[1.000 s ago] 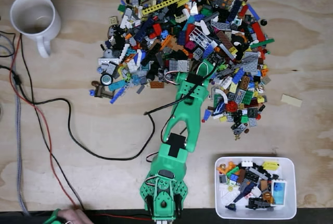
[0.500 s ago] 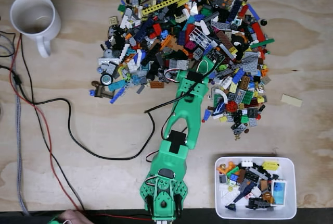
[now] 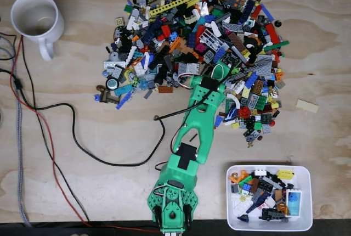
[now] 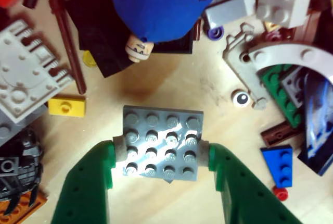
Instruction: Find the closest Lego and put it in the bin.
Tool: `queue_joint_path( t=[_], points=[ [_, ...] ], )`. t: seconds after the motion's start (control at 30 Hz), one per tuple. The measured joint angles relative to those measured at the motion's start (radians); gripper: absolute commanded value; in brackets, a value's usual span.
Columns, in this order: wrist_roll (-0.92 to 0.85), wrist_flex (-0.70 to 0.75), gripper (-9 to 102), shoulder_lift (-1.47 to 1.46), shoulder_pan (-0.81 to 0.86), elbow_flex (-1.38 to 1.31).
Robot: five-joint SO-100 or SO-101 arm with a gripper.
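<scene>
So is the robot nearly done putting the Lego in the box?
Not yet. Some pieces already lie in the white bin. In the wrist view the green claw has its fingers against both sides of a grey plate, which is just off the table. Carrying it to the bin is left.

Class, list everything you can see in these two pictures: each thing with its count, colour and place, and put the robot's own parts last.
Lego pile: one big heap, mixed colours, upper middle of the table in the fixed view.
Grey plate: one, grey, studded, between the two green fingers in the wrist view.
Yellow plate: one, yellow, left of the grey plate in the wrist view.
Bin: one, white, lower right in the fixed view, already holding mixed bricks.
Mug: one, white, upper left.
Tan piece: one, lying alone at the right.
Cables: several, black, red and grey, left side.
Table: one, light wood.
Arm: one, green, reaching from the bottom edge to the pile.
Gripper: one, green, fingers touching the grey plate's sides.
</scene>
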Motion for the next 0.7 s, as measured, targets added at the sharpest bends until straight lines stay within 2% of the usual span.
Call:
queue_joint_path(
  t=[0.27, 0.7],
  points=[
    [-0.072, 0.058, 13, 0.152, 0.156, -0.003],
    [-0.279, 0.08, 14, 0.371, 0.706, -0.029]
  ],
)
